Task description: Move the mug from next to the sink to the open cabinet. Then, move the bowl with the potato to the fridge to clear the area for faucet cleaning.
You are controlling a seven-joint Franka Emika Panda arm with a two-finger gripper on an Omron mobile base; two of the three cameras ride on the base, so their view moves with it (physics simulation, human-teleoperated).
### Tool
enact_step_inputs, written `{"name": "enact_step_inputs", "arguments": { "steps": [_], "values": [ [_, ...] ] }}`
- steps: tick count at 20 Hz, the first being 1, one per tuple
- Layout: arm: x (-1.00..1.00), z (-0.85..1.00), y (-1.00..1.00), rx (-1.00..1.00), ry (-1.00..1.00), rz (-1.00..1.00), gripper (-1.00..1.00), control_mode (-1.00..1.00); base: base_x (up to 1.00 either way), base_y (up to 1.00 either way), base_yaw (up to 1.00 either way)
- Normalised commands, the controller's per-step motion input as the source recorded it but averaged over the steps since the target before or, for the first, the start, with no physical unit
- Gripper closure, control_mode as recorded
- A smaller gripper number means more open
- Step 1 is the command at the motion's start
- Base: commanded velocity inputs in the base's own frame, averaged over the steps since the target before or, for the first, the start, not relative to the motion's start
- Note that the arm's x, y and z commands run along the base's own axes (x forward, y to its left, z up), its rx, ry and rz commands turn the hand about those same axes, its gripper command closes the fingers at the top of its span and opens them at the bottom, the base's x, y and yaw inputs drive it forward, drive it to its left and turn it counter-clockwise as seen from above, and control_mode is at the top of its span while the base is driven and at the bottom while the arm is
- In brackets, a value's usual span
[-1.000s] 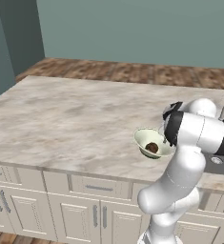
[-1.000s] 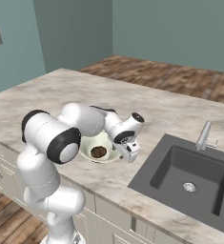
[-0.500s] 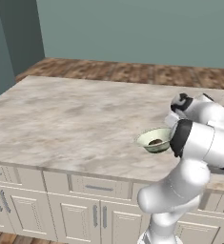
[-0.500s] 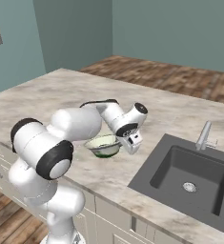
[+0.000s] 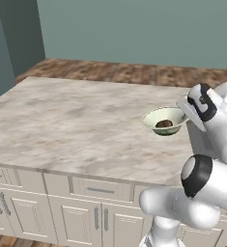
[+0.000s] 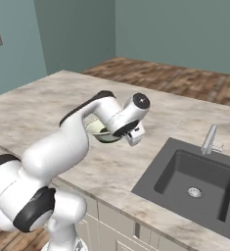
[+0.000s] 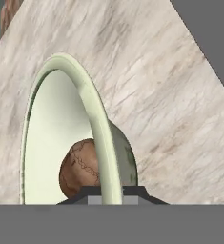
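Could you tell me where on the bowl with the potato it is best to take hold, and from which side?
Grip the bowl by its thin rim, on the sink side, one finger inside and one outside the wall. The potato leaves the rim free. The claw already straddles the rim this way.

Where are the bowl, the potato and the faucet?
bowl (image 5: pixel 159 116): left base view, pale inner wall.
potato (image 7: pixel 77 167): hand view, brown skin inside the bowl.
faucet (image 6: pixel 210 139): right base view, upright spout.
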Motion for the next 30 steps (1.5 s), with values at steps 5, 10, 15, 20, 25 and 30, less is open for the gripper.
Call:
{"name": "enact_step_inputs", "arguments": {
  "steps": [5, 10, 15, 20, 25, 30],
  "values": [
    [-0.28, 0.57, 0.13, 0.0, -0.19, -0.17, 1.0, -1.0, 0.0, 0.0, 0.0],
    [0.0, 0.0, 0.0, 0.0, 0.0, 0.0, 1.0, -1.0, 0.0, 0.0, 0.0],
    [-0.35, 0.0, 0.0, 0.0, -0.04, -0.04, 1.0, -1.0, 0.0, 0.0, 0.0],
    [0.0, 0.0, 0.0, 0.0, 0.0, 0.0, 1.0, 1.0, -0.92, 0.01, -0.57],
    [0.0, 0.0, 0.0, 0.0, 0.0, 0.0, 1.0, 1.0, -0.67, 0.22, -0.8],
    [0.0, 0.0, 0.0, 0.0, 0.0, 0.0, 1.0, 1.0, -0.27, 0.29, -0.96]
  ]
}}
